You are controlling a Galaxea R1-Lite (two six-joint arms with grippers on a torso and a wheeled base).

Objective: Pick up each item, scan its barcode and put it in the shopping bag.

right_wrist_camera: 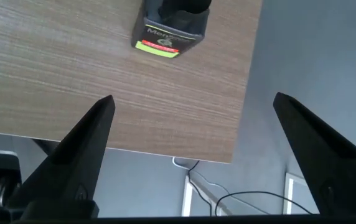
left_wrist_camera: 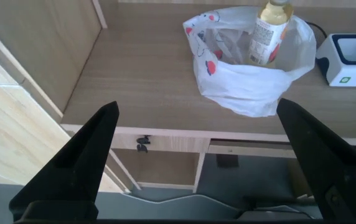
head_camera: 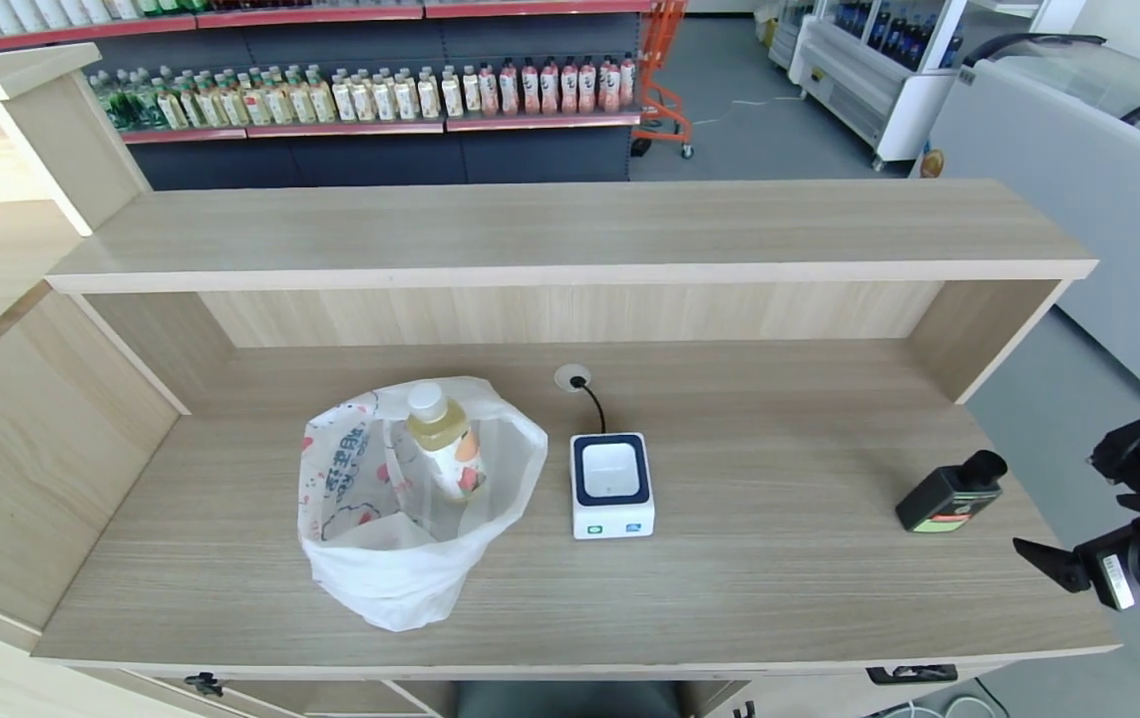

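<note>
One drink bottle [head_camera: 442, 439] already stands in the shopping bag [head_camera: 400, 558], just left of the scanner [head_camera: 611, 484]. A dark item [head_camera: 949, 494], a small bottle I think, lies well to the scanner's right, not yet scanned. The right gripper [right_wrist_camera: 193, 118] hangs just beyond it, jaws wide. The left gripper [left_wrist_camera: 196, 118] gapes too, off the counter's front edge [head_camera: 570, 666], far left of the scanner.

A light wooden checkout counter [head_camera: 779, 578] with a raised ledge [head_camera: 570, 224] along its far side stands on a grey floor [head_camera: 769, 130]. Beyond it, red-edged store shelves [head_camera: 370, 129] carry rows of drink bottles [head_camera: 380, 98]. An orange trolley [head_camera: 664, 95] stands beside them, with white freezers [head_camera: 1058, 170] on the right.
</note>
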